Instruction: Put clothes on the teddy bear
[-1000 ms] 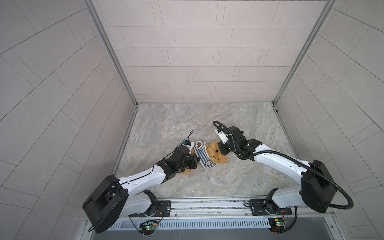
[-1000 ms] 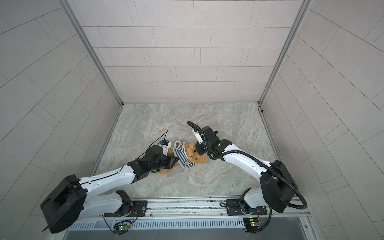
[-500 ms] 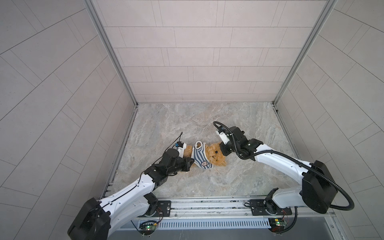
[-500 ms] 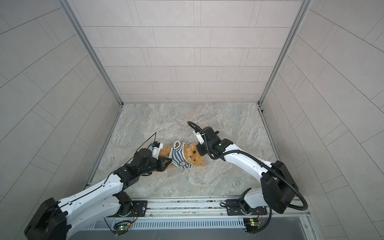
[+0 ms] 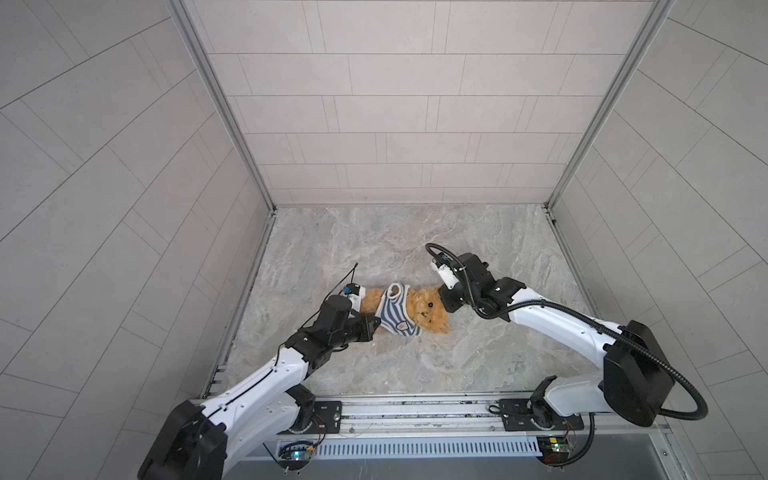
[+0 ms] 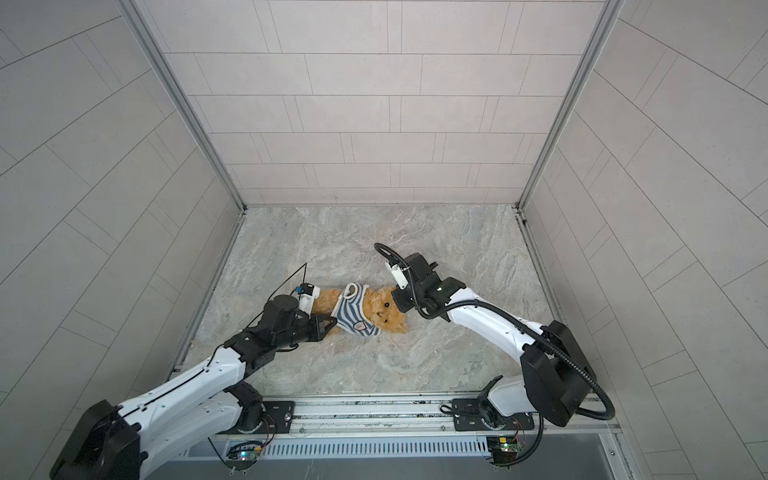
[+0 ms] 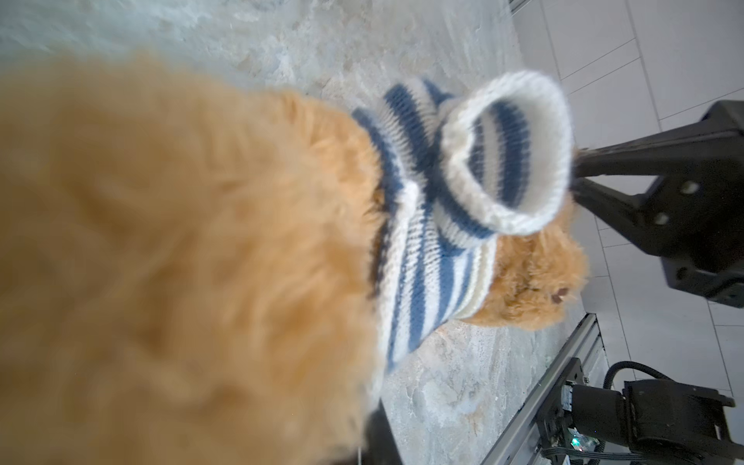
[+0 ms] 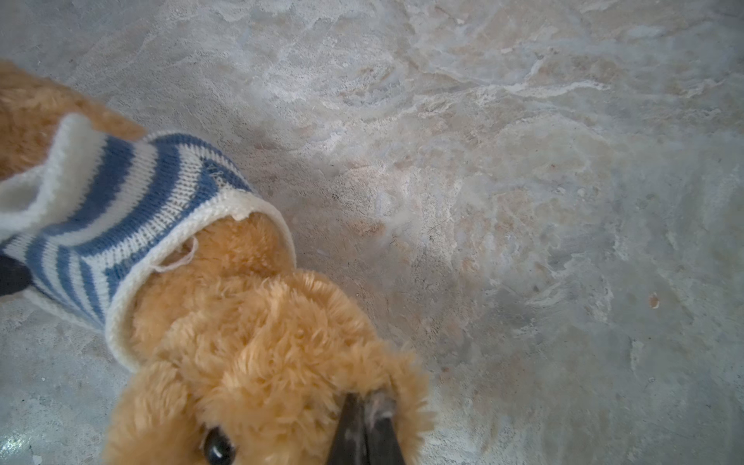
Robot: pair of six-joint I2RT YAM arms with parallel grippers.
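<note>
Top view first: in both top views the left arm reaches less far out than a second earlier, its elbow now folded low at 7 o'clock. The left pincer, tips together, seems clamped on the hem of the shirt, at the bear's 8 o'clock. The teddy bear, bunched short a second earlier, now lies drawn out straight, and the shirt spreads wider down its body. I judge the body covered and the arms still to do, since one sleeve stands open and empty. The bear rests mid-table, head toward 3 o'clock, bare legs toward 9, fluffy golden-brown, one black eye up. Beyond its head, the right pincer is closed on fur by an ear.
</note>
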